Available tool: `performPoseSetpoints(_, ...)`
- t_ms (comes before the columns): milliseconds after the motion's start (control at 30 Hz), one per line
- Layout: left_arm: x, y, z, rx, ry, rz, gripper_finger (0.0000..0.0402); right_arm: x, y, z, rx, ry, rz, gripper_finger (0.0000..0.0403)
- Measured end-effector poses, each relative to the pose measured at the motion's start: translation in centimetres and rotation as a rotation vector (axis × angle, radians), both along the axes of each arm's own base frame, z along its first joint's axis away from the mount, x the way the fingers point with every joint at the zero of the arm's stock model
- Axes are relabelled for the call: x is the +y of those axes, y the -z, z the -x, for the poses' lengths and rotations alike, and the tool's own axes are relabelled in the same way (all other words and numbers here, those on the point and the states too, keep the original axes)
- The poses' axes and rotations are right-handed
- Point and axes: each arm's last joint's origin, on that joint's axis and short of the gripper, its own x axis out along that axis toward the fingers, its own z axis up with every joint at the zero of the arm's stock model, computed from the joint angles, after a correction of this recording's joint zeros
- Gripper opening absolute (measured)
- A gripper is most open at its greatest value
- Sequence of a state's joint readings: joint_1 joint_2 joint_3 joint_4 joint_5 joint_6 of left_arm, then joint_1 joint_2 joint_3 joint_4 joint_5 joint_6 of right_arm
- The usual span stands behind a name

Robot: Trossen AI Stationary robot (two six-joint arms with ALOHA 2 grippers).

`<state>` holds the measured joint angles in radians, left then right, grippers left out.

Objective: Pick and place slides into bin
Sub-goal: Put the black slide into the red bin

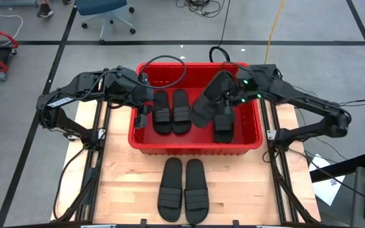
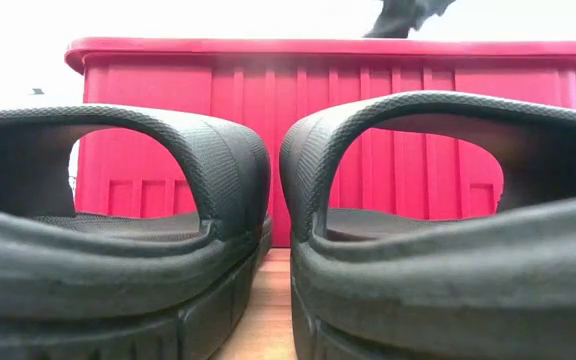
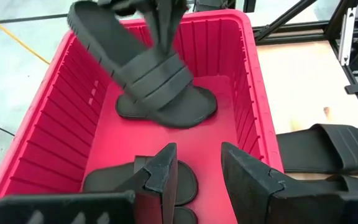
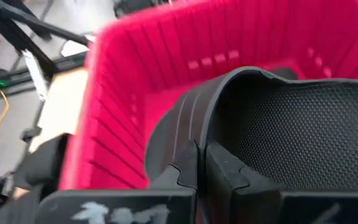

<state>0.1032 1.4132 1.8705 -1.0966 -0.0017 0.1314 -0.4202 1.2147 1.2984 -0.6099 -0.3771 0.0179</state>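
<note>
Slides [image 1: 184,190]: black, ribbed wide straps

Red ribbed bin [image 1: 195,142] at desk far edge. Black slides: pair [image 1: 171,111] flat inside near left wall, one [image 1: 224,125] flat near right wall, one [image 1: 209,99] tilted above. Pair [image 1: 182,190] at near edge.

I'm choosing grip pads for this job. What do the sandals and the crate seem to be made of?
The sandals look like matte black foam or soft rubber: fine dimpled texture, thick moulded straps, no shine. The crate looks like hard moulded plastic: glossy red, ribbed walls, thick rim. The table looks like pale wood.
</note>
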Motion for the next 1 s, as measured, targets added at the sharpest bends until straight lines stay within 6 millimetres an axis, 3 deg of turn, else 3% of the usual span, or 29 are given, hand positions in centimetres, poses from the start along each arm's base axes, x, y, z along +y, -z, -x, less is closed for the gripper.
performPoseSetpoints(200,0.0,0.0,0.0,-0.001,-0.007,0.010,0.0122,-3.8,3.5,-1.4,0.136,-0.014,0.011,0.0001)
performPoseSetpoints(367,0.0,0.0,0.0,-0.001,-0.008,0.010,0.0122,-5.8,6.2,-2.6,0.205,-0.106,0.039,0.0001)
performPoseSetpoints(633,0.0,0.0,0.0,-0.001,-0.010,0.012,0.0122,-6.7,10.1,-4.0,0.341,-0.226,0.046,0.0001)
performPoseSetpoints(1000,0.0,0.0,0.0,-0.001,-0.012,0.013,0.0122,-7.4,13.5,-5.7,0.360,-0.347,0.035,0.0001)
